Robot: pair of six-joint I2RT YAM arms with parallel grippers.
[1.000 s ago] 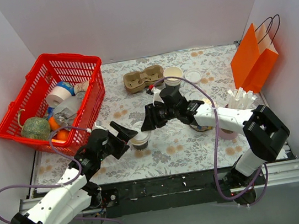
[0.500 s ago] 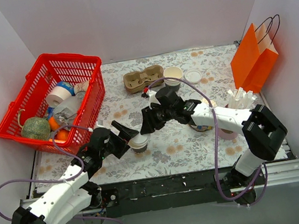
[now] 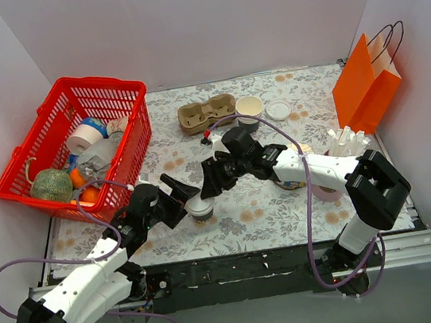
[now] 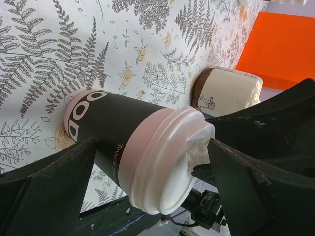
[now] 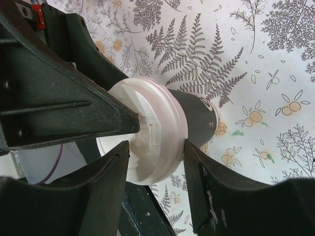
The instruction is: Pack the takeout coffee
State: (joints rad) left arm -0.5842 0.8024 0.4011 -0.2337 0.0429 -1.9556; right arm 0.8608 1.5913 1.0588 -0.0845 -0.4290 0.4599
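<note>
The takeout coffee (image 3: pixel 200 206), a dark cup with a white lid, stands on the patterned table near the front centre. My left gripper (image 3: pixel 191 199) reaches it from the left, and in the left wrist view (image 4: pixel 151 145) its jaws stand open on both sides of the cup (image 4: pixel 123 132). My right gripper (image 3: pixel 207 187) comes in from the right. In the right wrist view (image 5: pixel 156 146) its fingers touch both sides of the white lid (image 5: pixel 157 128) above the dark body (image 5: pixel 199 115).
A red basket (image 3: pixel 133 138) of items stands at the left. A cardboard cup carrier (image 3: pixel 206 113), a lidless cup (image 3: pixel 249 108) and a loose white lid (image 3: pixel 278 109) lie at the back. An orange paper bag (image 3: pixel 366 88) stands at the right. Another cup (image 4: pixel 231 91) lies under my right arm.
The cup has moved a little toward the front edge between my left jaws. My right gripper has followed it forward and now straddles the lid.
</note>
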